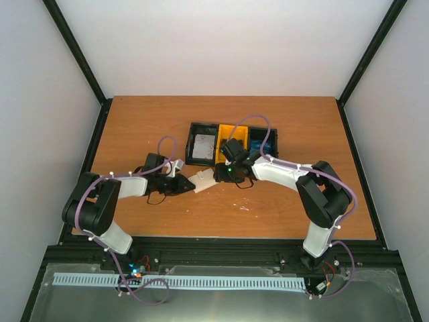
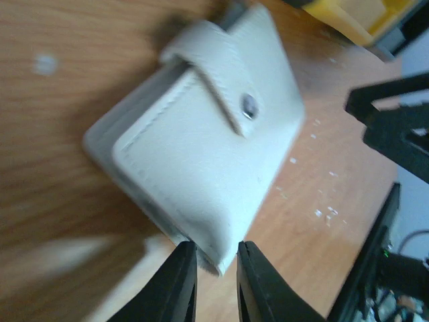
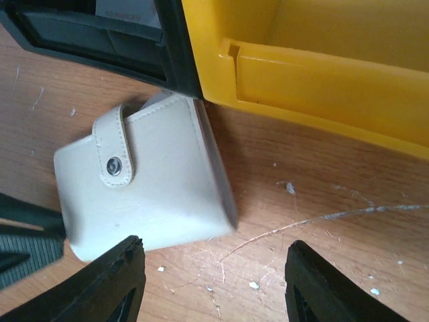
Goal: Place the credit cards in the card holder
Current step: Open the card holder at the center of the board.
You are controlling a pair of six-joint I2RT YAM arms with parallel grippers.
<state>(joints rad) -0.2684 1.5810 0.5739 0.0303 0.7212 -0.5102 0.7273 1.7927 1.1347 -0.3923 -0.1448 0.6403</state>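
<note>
Here, left pincer point(image 2: 214, 272): fingers drawn narrow, clenched on near corner of card holder point(image 2: 201, 147). This card holder: cream, flap snapped down, lying on worktop point(image 1: 134, 127) between both pincers, far corner at front wall of tray point(image 3: 315, 74). Next, right pincer point(image 3: 214, 285): released, fingers wide apart, poised over holder's edge, not touching it. Behind holder, tray: black-and-yellow, three compartments. In tray, credit cards point(image 1: 204, 143): grey-white one in left compartment, blue one point(image 1: 263, 142) in right compartment.
</note>
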